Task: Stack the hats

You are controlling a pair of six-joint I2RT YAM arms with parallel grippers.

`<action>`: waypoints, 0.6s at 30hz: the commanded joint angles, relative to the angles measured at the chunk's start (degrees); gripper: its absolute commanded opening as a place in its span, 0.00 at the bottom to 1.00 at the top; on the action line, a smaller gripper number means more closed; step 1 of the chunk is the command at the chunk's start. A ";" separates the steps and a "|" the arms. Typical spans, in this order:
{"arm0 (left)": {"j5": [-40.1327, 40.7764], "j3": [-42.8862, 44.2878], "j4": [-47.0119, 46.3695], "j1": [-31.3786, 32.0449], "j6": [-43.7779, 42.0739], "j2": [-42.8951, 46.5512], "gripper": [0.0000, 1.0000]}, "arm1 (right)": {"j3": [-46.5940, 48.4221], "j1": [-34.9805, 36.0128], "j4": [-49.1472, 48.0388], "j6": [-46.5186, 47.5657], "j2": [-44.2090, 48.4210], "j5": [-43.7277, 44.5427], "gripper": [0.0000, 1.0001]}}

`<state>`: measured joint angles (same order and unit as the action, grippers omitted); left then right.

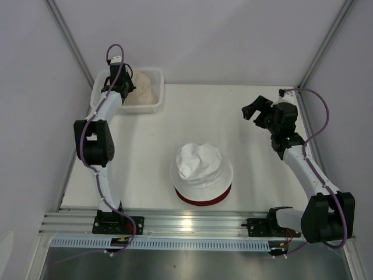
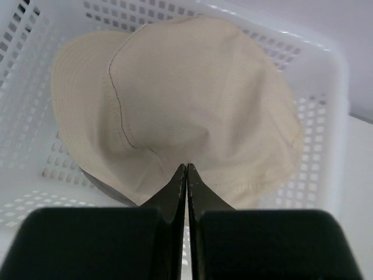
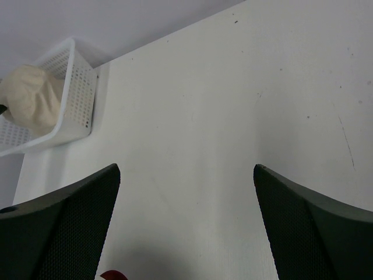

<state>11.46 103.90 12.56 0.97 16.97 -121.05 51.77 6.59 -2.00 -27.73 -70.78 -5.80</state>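
A cream-beige hat (image 2: pixel 192 99) lies crown-up in the white mesh basket (image 2: pixel 326 87), with a grey hat (image 2: pixel 105 188) peeking out from under its near brim. My left gripper (image 2: pixel 186 166) is shut, its tips empty just above the cream hat, at the near edge of the crown, where creases converge. From above, the left gripper (image 1: pixel 127 86) reaches into the basket (image 1: pixel 156 76) at the back left. In the table's middle a white hat (image 1: pixel 201 163) sits on a dark red hat (image 1: pixel 204 200). My right gripper (image 1: pixel 252 111) hovers open over bare table at the right, nothing between its fingers.
The basket (image 3: pixel 78 99) with the cream hat (image 3: pixel 29 105) shows far left in the right wrist view, and a bit of the dark red hat (image 3: pixel 113 275) shows at the bottom edge. Metal rails run along the table's near edge (image 1: pixel 186 224). Enclosure walls stand close at the back, left and right.
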 commanded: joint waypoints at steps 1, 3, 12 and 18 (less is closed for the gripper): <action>-6.61 -2.20 -4.73 -0.53 -1.50 10.47 0.01 | 1.32 -0.44 -2.48 1.18 2.14 0.62 0.99; -8.38 -5.26 -5.96 -0.45 -1.42 14.69 0.01 | 1.32 -0.52 -2.57 1.27 2.49 0.35 0.99; -8.50 -8.63 -5.97 0.78 -1.41 21.75 0.01 | 0.61 -0.96 -3.45 0.92 3.72 -1.14 0.99; -2.59 1.83 3.17 0.17 -1.25 11.64 1.00 | 0.44 -0.96 -3.36 0.66 3.02 -2.72 0.99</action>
<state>5.61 102.85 10.55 1.37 15.92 -104.40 51.75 5.78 -2.72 -27.75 -68.14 -7.31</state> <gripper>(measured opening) 0.982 0.992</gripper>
